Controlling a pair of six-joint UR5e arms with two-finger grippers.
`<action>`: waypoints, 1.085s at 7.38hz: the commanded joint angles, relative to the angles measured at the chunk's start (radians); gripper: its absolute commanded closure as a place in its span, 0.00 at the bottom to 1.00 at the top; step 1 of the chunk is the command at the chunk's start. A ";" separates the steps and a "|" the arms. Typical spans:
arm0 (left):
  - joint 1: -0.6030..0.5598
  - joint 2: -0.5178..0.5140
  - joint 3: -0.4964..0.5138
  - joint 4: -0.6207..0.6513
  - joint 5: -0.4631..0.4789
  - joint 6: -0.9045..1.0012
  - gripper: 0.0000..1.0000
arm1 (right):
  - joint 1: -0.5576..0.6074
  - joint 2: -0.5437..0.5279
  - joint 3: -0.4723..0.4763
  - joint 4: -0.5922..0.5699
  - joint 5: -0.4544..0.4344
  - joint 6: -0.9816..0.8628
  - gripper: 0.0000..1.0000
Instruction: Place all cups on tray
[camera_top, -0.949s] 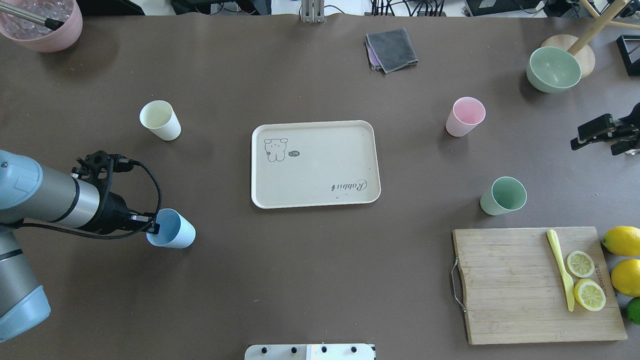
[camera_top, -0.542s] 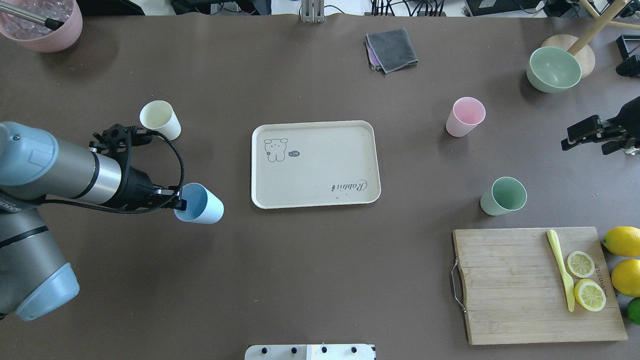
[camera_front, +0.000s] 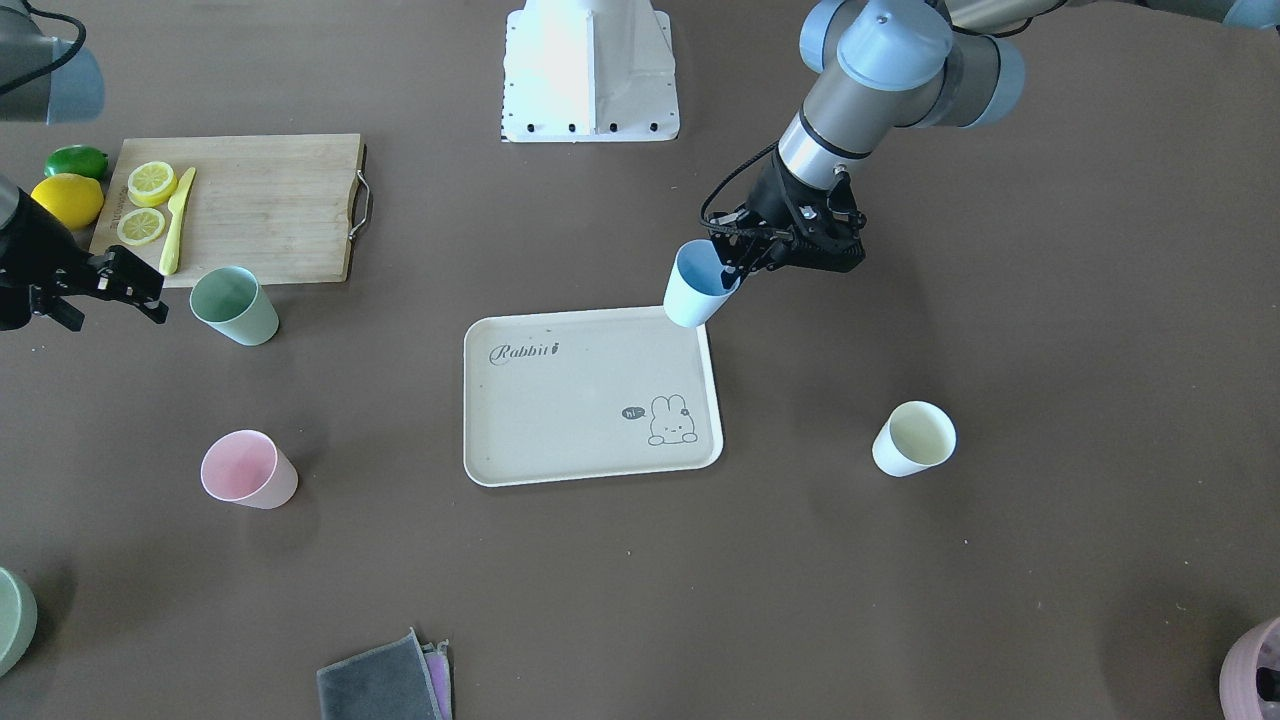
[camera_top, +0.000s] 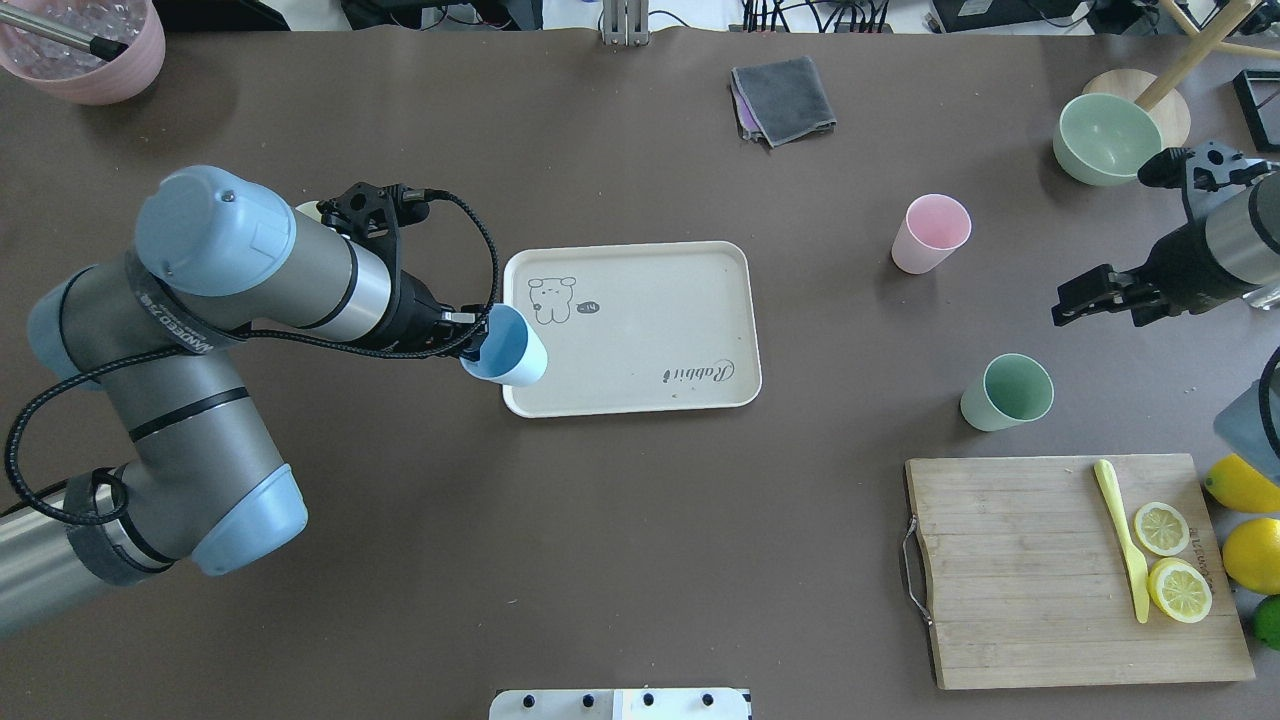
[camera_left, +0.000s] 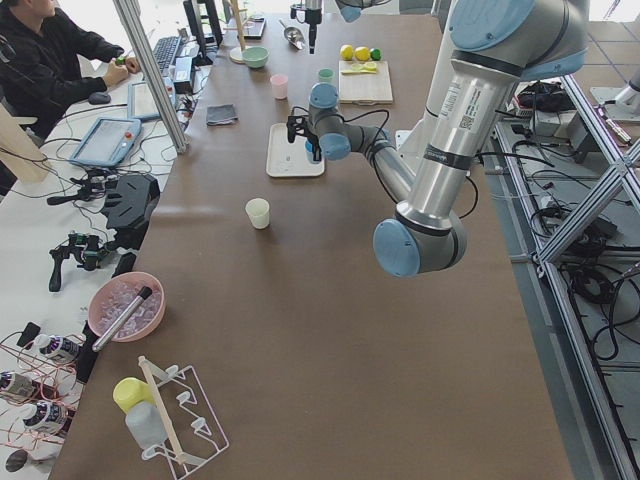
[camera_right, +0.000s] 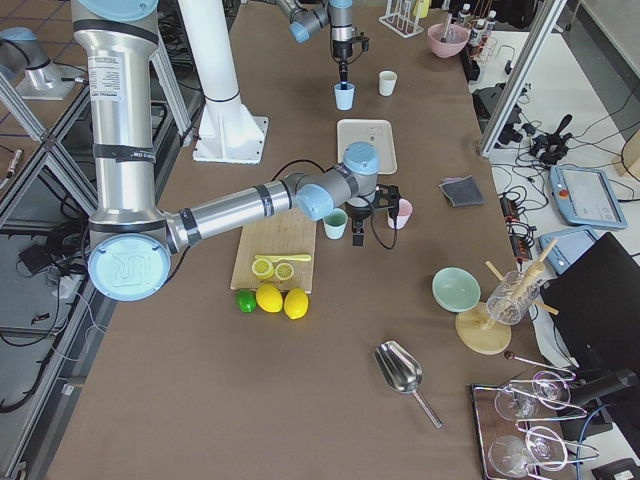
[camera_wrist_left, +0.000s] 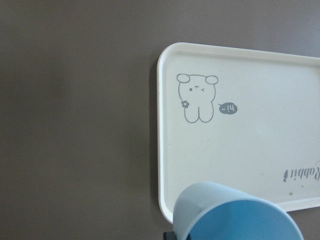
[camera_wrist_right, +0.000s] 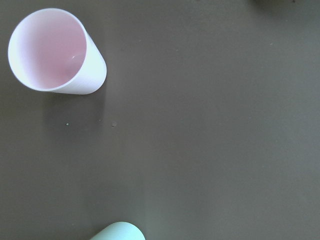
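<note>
My left gripper (camera_top: 478, 346) is shut on the rim of the pastel blue cup (camera_top: 507, 348) and holds it tilted above the near-left corner of the cream "Rabbit" tray (camera_top: 640, 320). The same cup shows in the front view (camera_front: 693, 287) and low in the left wrist view (camera_wrist_left: 235, 212). The cream-yellow cup (camera_front: 915, 438) stands left of the tray, mostly hidden by my left arm in the overhead view. The pink cup (camera_top: 932, 233) and the mint green cup (camera_top: 1008, 392) stand right of the tray. My right gripper (camera_top: 1100, 303) is open and empty, right of both.
A wooden cutting board (camera_top: 1010, 570) with lemon slices and a yellow knife lies at the near right, with whole lemons (camera_top: 1250, 555) beside it. A sage-green bowl (camera_top: 1105, 137) sits far right, a mauve-pink bowl (camera_top: 85, 50) far left, a grey cloth (camera_top: 783, 98) at the far middle.
My left arm has carried the blue cup right and forward, from the near-left table to over the tray's corner. My right arm has moved inward towards the pink and green cups.
</note>
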 joint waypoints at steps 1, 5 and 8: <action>0.002 -0.020 0.012 0.013 0.007 -0.001 1.00 | -0.081 -0.003 -0.002 0.012 -0.029 0.011 0.00; 0.002 -0.023 0.013 0.013 0.007 -0.001 1.00 | -0.135 -0.028 -0.004 0.012 -0.029 0.012 0.02; 0.003 -0.079 0.088 0.012 0.043 0.000 1.00 | -0.143 -0.026 -0.024 0.010 -0.042 0.014 0.25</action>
